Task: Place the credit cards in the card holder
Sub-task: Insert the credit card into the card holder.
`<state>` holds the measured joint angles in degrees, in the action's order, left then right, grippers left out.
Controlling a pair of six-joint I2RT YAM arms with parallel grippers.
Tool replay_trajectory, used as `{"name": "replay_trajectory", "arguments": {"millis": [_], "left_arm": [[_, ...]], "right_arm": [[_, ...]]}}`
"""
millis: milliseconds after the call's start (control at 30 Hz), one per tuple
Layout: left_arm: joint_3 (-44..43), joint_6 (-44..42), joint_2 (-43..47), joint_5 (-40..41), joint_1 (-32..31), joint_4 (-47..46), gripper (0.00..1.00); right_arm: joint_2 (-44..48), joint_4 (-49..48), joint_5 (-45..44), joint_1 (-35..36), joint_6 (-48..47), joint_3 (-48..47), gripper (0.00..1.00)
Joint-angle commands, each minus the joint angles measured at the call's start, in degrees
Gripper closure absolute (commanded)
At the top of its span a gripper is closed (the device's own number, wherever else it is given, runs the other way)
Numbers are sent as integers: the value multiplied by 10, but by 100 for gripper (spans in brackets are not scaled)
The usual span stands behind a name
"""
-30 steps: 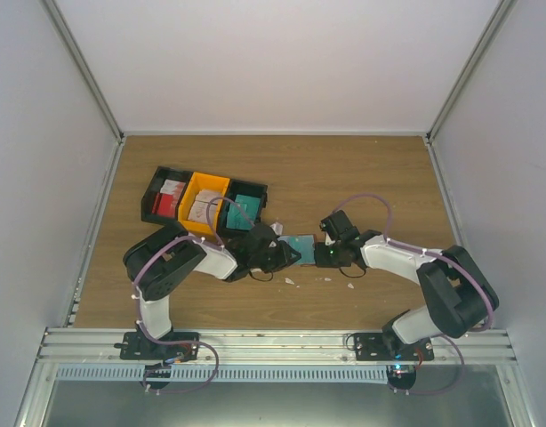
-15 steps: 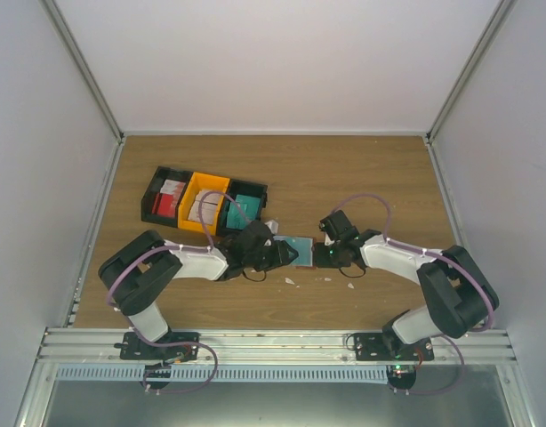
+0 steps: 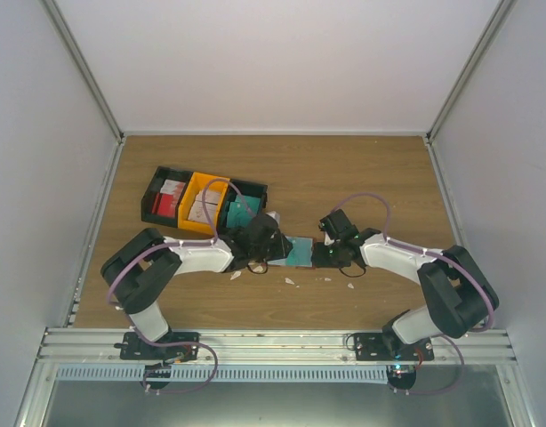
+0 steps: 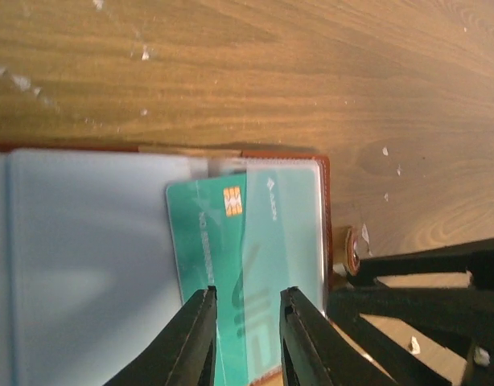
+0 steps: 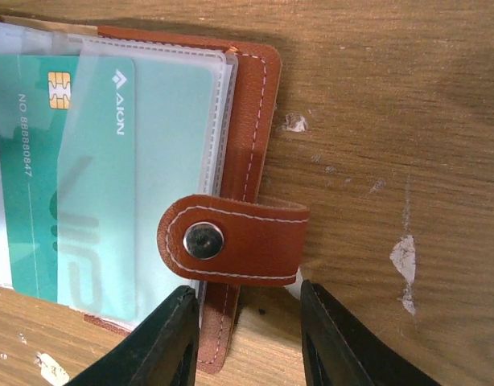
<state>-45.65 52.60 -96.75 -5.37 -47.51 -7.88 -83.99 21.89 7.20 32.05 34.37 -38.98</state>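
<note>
The brown leather card holder lies open and flat between my two grippers. In the left wrist view its leather edge frames clear plastic sleeves. A teal credit card with a gold chip sits partly inside the right-hand sleeve, its chip end sticking out. My left gripper hovers over this card, open, fingers apart and pinching nothing. In the right wrist view the same card shows under the sleeve. My right gripper stands open astride the holder's stitched edge, just below the snap strap.
Three small bins stand at the back left: a black one with red and white cards, an orange one, and a black one with teal cards. Small white scraps dot the wooden table.
My left arm has stretched out leftwards at the elbow and its gripper has shifted over the card holder. The right gripper's jaws have widened; the right arm stayed put.
</note>
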Motion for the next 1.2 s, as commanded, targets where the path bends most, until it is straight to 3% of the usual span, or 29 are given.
{"name": "replay_trajectory", "arguments": {"millis": [0,500,767,900,1167], "left_arm": [[-34,-35,-38,26,5,18,76],[-40,-45,-48,2,2,18,65],[-60,-37,-50,67,1,88,64],[-71,-34,-71,33,-2,86,64],[-75,-48,-97,-52,-7,36,74]], "right_arm": [[-14,28,-7,-5,0,3,63],[-29,18,11,-9,-8,4,64],[-32,15,14,-11,-10,6,64],[-39,11,16,-12,-11,6,64],[-47,3,33,-12,-24,3,66]]}}
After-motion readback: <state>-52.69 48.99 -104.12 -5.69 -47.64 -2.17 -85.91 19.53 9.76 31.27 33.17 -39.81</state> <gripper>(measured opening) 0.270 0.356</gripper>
